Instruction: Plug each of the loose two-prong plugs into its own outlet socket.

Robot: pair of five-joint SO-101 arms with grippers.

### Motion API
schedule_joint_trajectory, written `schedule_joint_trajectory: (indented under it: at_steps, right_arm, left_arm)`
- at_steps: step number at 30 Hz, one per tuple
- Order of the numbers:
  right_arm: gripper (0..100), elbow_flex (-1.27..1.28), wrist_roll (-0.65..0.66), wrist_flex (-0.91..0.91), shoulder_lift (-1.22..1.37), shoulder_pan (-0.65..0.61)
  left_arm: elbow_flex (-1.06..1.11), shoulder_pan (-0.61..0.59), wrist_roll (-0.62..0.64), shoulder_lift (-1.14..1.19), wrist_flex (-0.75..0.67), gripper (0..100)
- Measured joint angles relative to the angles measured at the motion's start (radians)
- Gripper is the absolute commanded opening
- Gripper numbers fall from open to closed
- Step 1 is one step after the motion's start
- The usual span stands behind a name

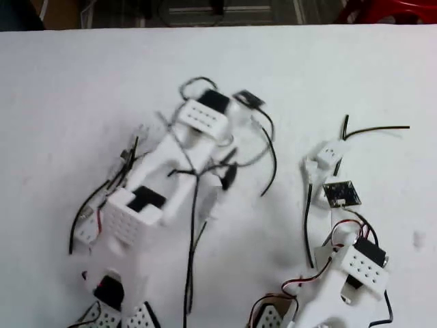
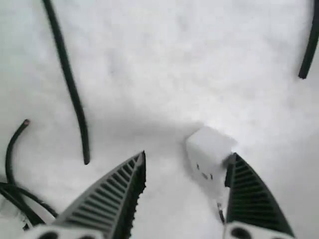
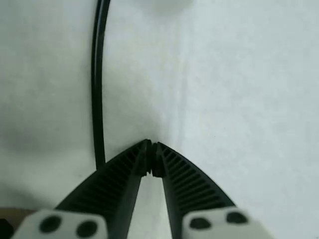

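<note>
So the left arm (image 1: 160,184) comes up from the near-left corner and stretches out long toward the far middle, with the wrist bent over so the business end points down. In its wrist view the left tool (image 2: 187,158) is spread wide, the two ribbed black fingers (image 2: 112,196) splayed with a big gap between the tips. The right arm (image 1: 351,270) sits tucked in low at the near right, barely extended. The right tool (image 3: 151,147) is pinched together, its ribbed fingertips (image 3: 184,184) touching, aimed downward too.
</note>
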Motion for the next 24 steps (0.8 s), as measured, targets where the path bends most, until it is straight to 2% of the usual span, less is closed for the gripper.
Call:
schedule_joint_trajectory:
  at_steps: [4,8,12,17,24]
  right_arm:
    - [2.5,0.0,0.0,0.0,0.0,0.0]
    - [9.0,0.0,0.0,0.0,0.0,-0.002]
    - [14.3,0.0,0.0,0.0,0.0,-0.006]
    - [15.2,0.0,0.0,0.0,0.0,-0.006]
    - [15.2,0.0,0.0,0.0,0.0,-0.006]
  left_arm:
    - [-0.049,-0.038,-0.049,0.0,0.023,20]
    - [-0.107,-0.089,-0.054,0.0,0.025,20]
    - [-0.16,-0.092,-0.054,0.0,0.037,20]
    - [-0.167,-0.095,-0.054,0.0,0.037,20]
    - [-0.072,0.026,-0.063,0.0,0.035,20]
